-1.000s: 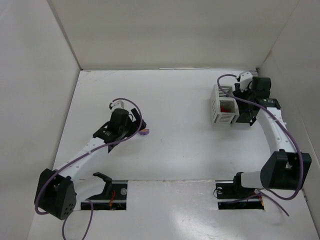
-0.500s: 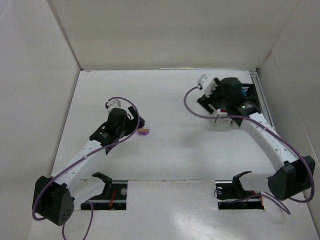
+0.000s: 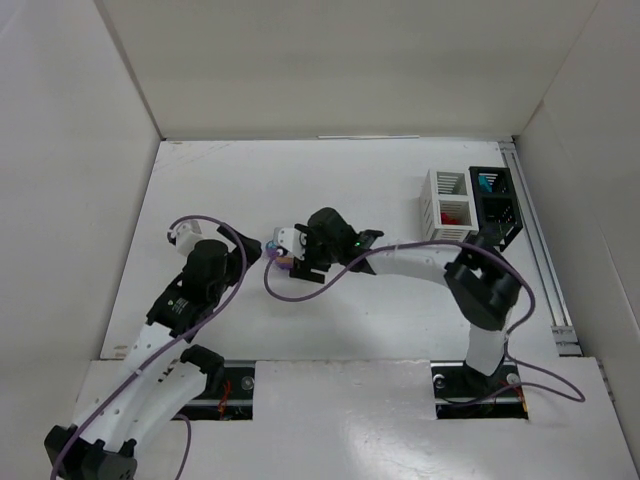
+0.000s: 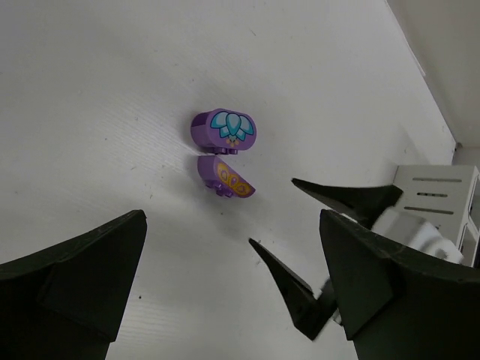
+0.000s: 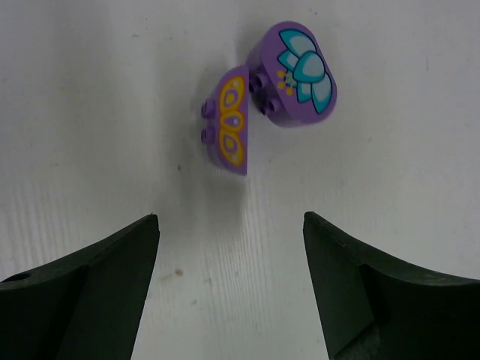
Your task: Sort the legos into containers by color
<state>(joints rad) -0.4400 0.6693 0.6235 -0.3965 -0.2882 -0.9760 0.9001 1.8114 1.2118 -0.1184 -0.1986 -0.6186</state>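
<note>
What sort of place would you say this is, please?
Most likely a robotics lab work cell: a white table enclosed by plain white panels, holding purple legos, a white bin and a black bin.

Two purple legos were counted: one flower lego [image 5: 296, 75] printed in teal and one petal lego [image 5: 229, 129] printed in yellow. They lay just beside each other, just ahead of the right pincer [image 5: 230, 217]. With the left pincer [image 4: 232, 225], which had the same pair ahead of it, there were two pincers. Well apart from both stood two containers, one white container [image 3: 446, 236] and one black container [image 3: 499, 216]. The red pieces [image 3: 455, 213] in the white one and the teal pieces [image 3: 486, 183] in the black one were too small to count.
</note>
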